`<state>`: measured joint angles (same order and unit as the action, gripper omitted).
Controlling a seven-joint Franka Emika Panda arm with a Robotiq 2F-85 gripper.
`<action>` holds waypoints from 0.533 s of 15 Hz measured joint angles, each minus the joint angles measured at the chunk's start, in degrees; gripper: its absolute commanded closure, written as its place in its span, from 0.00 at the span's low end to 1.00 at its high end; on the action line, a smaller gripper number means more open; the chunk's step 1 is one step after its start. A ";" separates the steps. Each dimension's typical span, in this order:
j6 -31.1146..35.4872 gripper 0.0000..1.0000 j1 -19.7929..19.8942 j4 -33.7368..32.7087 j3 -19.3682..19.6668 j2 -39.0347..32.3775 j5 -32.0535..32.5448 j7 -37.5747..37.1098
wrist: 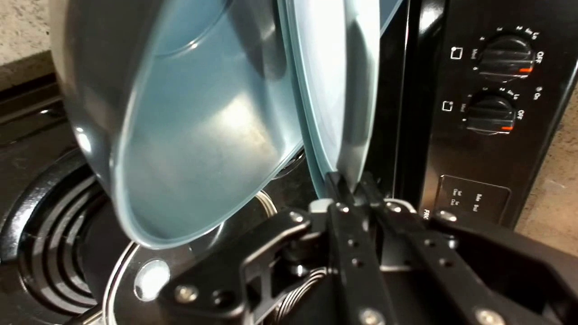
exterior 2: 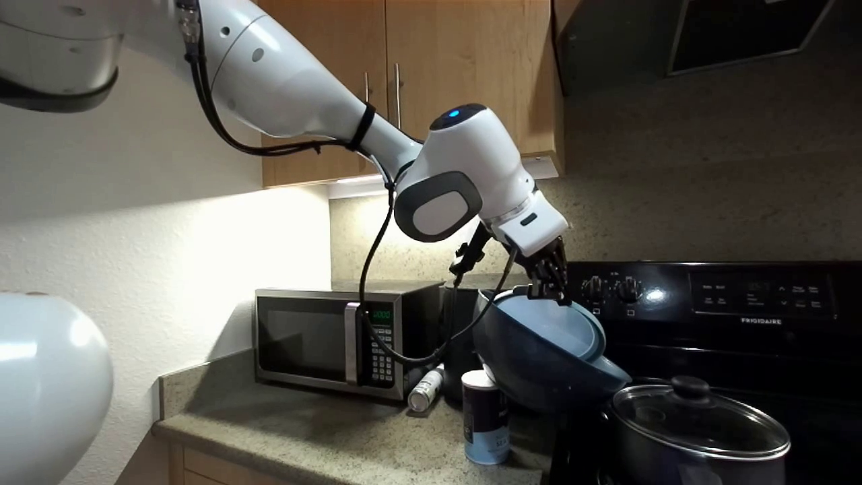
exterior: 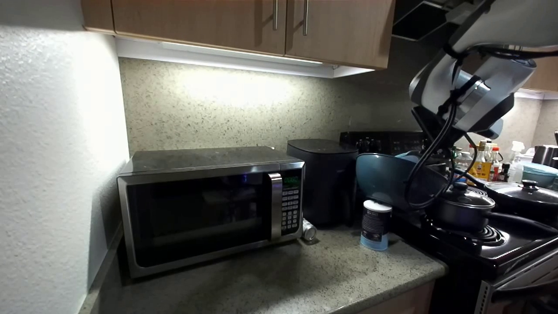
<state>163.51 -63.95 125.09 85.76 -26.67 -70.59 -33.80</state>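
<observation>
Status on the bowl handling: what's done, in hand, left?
Done: the grasp. The gripper looks closed on the rim of the light-blue bowl.
In hand: that bowl, tilted. The larger blue bowl beside it also leans; the two touch.
Left, probably: release, since the jaws look shut on the rim.

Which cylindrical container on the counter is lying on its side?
The white container beside the microwave lies on its side; the dark-and-blue canister stands upright.
</observation>
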 measured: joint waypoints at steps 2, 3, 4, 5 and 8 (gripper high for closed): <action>-1.35 0.66 -0.33 0.27 0.69 -0.53 1.37 -1.39; -1.50 0.60 -0.52 0.27 0.85 -0.63 1.66 -1.47; -1.46 0.55 -0.87 0.25 1.06 -0.67 1.70 -1.47; -1.43 0.72 -1.36 0.19 1.38 -0.72 1.71 -1.47; -1.43 0.55 -2.56 0.10 2.22 -0.87 1.72 -1.47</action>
<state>162.08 -66.51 125.19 87.99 -27.53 -68.87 -35.27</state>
